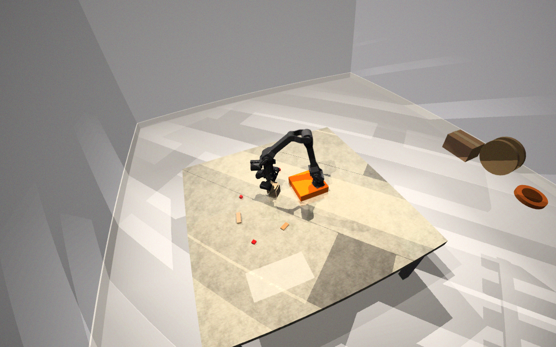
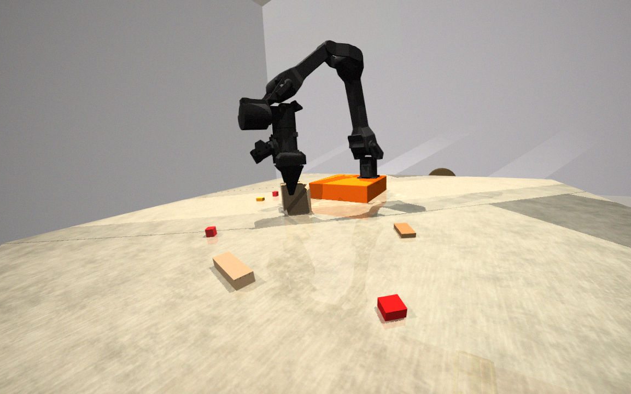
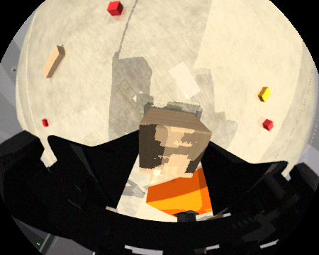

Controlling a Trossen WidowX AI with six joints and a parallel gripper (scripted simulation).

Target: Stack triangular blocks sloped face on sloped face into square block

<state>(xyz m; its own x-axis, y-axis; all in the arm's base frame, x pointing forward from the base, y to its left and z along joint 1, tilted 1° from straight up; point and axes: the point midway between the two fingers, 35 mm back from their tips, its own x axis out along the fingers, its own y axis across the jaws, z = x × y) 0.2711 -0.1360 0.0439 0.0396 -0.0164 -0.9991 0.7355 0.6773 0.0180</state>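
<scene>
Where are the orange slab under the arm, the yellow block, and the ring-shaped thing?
orange slab (image 1: 299, 195) (image 2: 338, 192) (image 3: 174, 189): top, exterior and wrist views; its side
yellow block (image 2: 260, 199) (image 3: 264, 94): exterior and wrist views; its middle
ring-shaped thing (image 1: 522, 202): top view; its rim

Top and exterior look down and across one table (image 1: 370, 206) (image 2: 308, 342); wrist peers close.

Matte black arm (image 1: 289, 140) (image 2: 312, 61), chunky rounded joints, straight slimmer links. Fat black cylinder housing (image 2: 254, 114) near the wrist, small black angular bracket (image 2: 261, 151) below it. Claw (image 1: 273, 190) (image 2: 292, 192) (image 3: 171, 136) black too, fingers wedge-shaped, tapering to points in the exterior view.
</scene>
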